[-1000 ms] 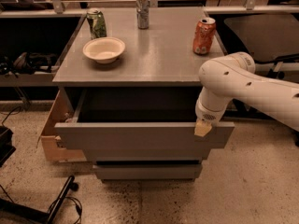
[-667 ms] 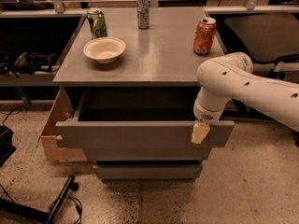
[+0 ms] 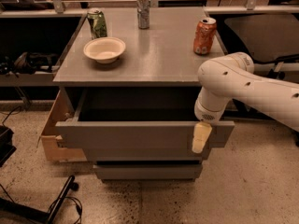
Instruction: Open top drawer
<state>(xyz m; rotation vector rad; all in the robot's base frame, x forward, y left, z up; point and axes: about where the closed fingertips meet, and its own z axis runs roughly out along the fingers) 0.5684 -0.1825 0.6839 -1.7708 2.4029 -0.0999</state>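
Note:
The top drawer [image 3: 140, 138] of the grey cabinet is pulled out toward me, and its deep grey box interior shows dark and empty. Its flat matte-grey front has no handle. My gripper [image 3: 201, 137] hangs from the white arm at the right end of the drawer's front. One cream finger [image 3: 200, 139] lies over the outside of the front's top edge. The other finger is hidden behind the front.
On the cabinet top [image 3: 159, 55] stand a green can [image 3: 97, 23], a silver can [image 3: 143, 5], an orange can [image 3: 204, 35] and a cream bowl [image 3: 104, 49]. A shorter drawer front [image 3: 148, 171] sits below. A cardboard box [image 3: 55, 129] stands at the left. Cables [image 3: 56, 204] lie on the floor.
The drawer has stayed where it was, and the gripper has opened fully. Nothing on the cabinet top has moved.

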